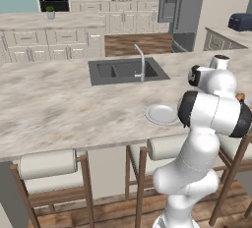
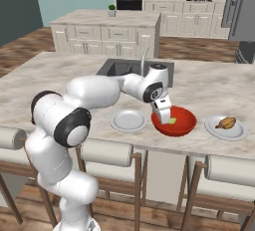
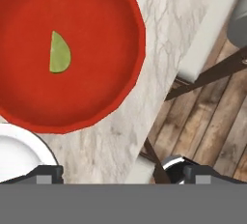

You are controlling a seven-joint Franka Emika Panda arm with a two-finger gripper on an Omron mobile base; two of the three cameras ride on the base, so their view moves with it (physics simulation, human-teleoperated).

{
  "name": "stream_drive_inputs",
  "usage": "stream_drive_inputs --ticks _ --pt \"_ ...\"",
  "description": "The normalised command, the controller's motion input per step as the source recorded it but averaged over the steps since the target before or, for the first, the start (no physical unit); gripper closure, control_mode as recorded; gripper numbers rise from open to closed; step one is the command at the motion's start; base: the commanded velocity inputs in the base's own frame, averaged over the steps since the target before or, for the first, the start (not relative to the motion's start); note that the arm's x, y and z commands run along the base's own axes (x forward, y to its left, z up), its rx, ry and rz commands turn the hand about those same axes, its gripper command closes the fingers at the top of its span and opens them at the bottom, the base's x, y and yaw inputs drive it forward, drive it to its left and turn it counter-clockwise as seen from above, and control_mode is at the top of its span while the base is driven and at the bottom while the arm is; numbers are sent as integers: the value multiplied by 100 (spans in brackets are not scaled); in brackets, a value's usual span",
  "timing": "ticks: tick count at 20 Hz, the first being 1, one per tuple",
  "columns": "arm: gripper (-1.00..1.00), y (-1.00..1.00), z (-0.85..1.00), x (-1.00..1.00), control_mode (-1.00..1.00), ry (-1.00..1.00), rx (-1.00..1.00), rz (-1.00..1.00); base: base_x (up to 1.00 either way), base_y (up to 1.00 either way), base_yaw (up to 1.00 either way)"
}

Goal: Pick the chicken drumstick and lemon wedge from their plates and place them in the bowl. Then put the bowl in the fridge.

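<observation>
lemon wedge (image 3: 60, 53): lies loose on the floor of the bowl, a little toward 9 o'clock of its middle in the hand view; long axis runs 12 to 6 there, pointed tip at 12, straight edge facing 9, curved edge facing 3. in the right base view it is a small yellow-green speck (image 2: 173, 121) in the bowl.
bowl (image 3: 103, 95): red, upright on the marble counter (image 2: 209, 85), near the counter's front edge; in the right base view (image 2: 182, 125) it sits between the two plates.
gripper (image 2: 164, 109): just above the bowl's 9 o'clock rim in the right base view, pointing down; fingers spread wide, nothing between them; dark tips at the bottom of the hand view (image 3: 43, 174).
empty plate (image 2: 128, 120): at 9 o'clock of the bowl, just beside it; also seen in the left base view (image 1: 161, 114).
chicken drumstick (image 2: 227, 122): on the other plate (image 2: 234, 132), at 3 o'clock of the bowl; long axis roughly 8 to 2 in the right base view.
fridge (image 1: 181, 3): far side of the kitchen, at 1 o'clock in the left base view.
sink (image 1: 120, 71): set in the counter beyond the plates.
</observation>
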Motion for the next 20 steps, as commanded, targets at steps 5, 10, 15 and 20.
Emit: stream_drive_inputs --ticks 5,10,15,20 --pt "-100 20 30 -32 -100 0 0 5 0 0 0" --pt "-100 19 13 -23 -100 0 0 0 0 0 0" --pt "-100 4 1 -1 -100 0 0 0 0 0 0" --pt "-100 0 0 0 -100 0 0 0 0 0 0"
